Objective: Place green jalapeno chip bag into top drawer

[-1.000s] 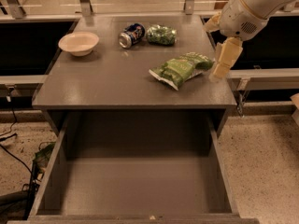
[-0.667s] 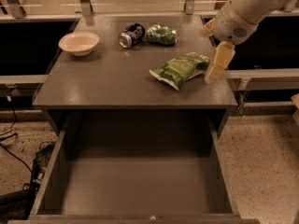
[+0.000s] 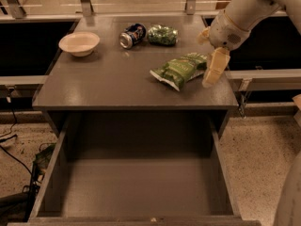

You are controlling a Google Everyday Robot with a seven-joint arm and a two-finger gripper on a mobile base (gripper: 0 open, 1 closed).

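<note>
Gripper (image 3: 208, 53) spread apart, empty, just right of green jalapeno chip bag (image 3: 181, 68) on cabinet top (image 3: 108, 84); top drawer (image 3: 141, 187) stands pulled out below.

Cream tool (image 3: 207, 59) beside light-green chip bag (image 3: 181, 68); grey drawer (image 3: 141, 187); dark-green bag (image 3: 162, 35); blue can (image 3: 132, 35); cream bowl (image 3: 79, 43).

Bowl (image 3: 79, 43), soda can (image 3: 132, 35) and dark-green bag (image 3: 163, 35) sit on the cabinet top (image 3: 103, 86).

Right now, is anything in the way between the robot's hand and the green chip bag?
Nothing visible is. The hand hangs just beside the green jalapeno chip bag. The soda can, dark green bag and bowl sit farther back. The top drawer below is open.
</note>
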